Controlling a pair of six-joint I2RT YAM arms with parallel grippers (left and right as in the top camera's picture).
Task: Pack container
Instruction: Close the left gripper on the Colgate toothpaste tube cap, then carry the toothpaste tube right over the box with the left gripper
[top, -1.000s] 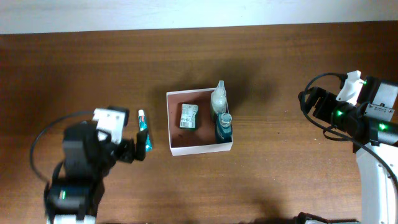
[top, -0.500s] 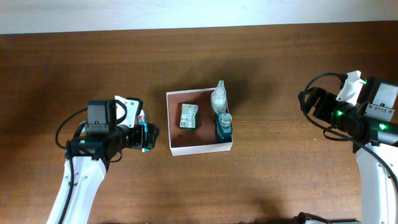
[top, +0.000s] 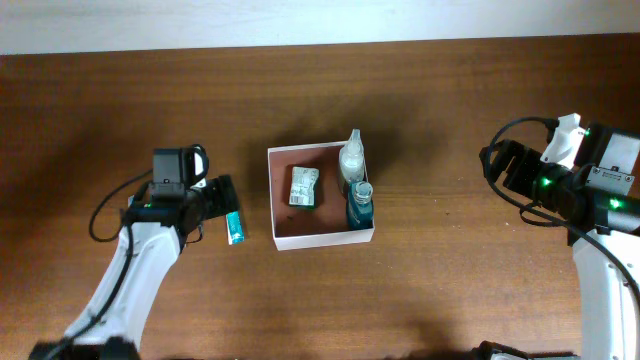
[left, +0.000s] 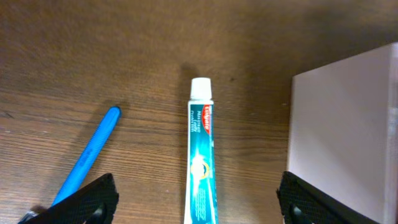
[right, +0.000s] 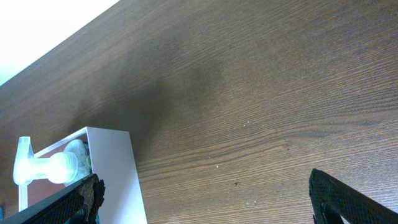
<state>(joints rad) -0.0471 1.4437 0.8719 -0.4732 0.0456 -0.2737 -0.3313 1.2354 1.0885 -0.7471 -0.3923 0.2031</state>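
The container, a square white-walled box with a reddish-brown floor, sits mid-table. It holds a green packet, a clear pump bottle and a blue bottle. A teal toothpaste tube lies on the table left of it. My left gripper is open above the tube. In the left wrist view the tube lies between the spread fingers, with a blue stick to its left and the container wall to its right. My right gripper is open and empty, far right of the container.
The right wrist view shows bare wooden table between the open fingers, with the container's corner and the clear bottle at the lower left. A pale wall edge runs along the table's far side.
My left arm has lowered its open gripper over the toothpaste tube. The tube, the container and the right arm have not moved.
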